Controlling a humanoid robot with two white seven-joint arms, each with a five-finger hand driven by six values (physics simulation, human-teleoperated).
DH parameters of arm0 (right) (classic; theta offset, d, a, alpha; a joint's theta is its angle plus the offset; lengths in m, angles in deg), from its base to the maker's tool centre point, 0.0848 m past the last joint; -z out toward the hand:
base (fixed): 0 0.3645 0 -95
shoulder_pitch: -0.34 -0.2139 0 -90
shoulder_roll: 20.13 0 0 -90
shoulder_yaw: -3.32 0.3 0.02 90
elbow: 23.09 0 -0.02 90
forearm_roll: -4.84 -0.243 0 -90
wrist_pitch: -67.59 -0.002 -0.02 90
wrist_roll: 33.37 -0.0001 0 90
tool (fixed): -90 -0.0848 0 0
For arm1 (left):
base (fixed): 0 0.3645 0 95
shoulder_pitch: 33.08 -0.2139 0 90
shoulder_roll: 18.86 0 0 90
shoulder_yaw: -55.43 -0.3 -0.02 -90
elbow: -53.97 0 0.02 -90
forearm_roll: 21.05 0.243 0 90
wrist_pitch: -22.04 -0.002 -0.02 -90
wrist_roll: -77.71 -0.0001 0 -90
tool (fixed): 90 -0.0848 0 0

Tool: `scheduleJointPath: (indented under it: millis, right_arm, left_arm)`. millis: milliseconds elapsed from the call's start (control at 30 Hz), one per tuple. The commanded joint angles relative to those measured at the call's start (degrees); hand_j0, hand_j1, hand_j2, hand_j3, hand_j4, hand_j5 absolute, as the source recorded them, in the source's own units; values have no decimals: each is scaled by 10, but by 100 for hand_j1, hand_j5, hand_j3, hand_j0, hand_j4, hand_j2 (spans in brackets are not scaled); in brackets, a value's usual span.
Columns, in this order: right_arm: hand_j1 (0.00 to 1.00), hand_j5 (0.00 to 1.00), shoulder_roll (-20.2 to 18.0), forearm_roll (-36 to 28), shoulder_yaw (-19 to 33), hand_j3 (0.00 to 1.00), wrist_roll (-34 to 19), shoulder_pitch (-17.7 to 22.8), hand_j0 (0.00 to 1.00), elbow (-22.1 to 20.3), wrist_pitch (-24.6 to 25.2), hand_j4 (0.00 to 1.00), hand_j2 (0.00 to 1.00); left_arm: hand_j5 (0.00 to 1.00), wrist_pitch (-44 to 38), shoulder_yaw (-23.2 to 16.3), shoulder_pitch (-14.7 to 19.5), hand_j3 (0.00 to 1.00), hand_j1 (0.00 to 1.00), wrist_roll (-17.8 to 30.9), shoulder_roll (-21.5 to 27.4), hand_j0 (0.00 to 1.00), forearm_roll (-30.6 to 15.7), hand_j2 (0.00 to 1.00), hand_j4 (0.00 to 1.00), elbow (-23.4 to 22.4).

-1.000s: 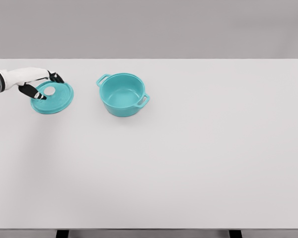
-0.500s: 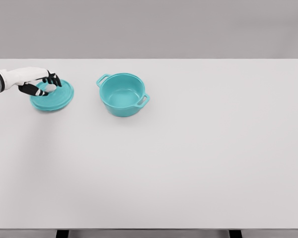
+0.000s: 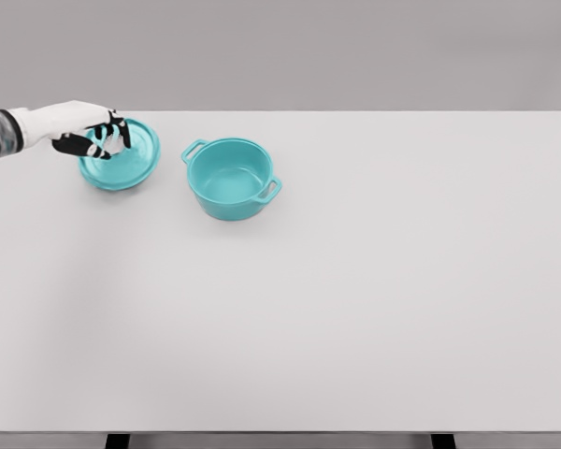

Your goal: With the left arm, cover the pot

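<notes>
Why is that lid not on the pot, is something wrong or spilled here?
Nothing is spilled or damaged. The left robot hand grips the round teal lid by its knob, left of the open teal two-handled pot, which stands upright on the white table.

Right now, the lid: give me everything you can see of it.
The lid is a round teal disc matching the pot, smooth and matte like enamel or plastic. It has a pale knob at its centre, mostly hidden by fingers. The left hand grips it at the knob, fingers curled over the top. It looks lifted off the white table and slightly tilted. It sits left of the pot, apart from it, near the table's far edge. The pot is uncovered.
</notes>
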Motion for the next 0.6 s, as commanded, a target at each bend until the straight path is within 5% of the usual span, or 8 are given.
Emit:
scheduleJointPath:
  millis: [0,367,567]
  right_arm:
    - [100,100,0,0,0,100,0,0,100,0,0,100,100]
    - [100,100,0,0,0,100,0,0,100,0,0,100,100]
    - [100,100,0,0,0,100,0,0,100,0,0,100,100]
  left_arm:
    - [41,-1,0,0,41,41,1,0,41,-4,41,41,10]
    - [42,-1,-35,15,42,42,1,7,42,-30,42,42,51]
    - [41,-1,-94,37,41,41,1,15,41,-98,41,41,59]
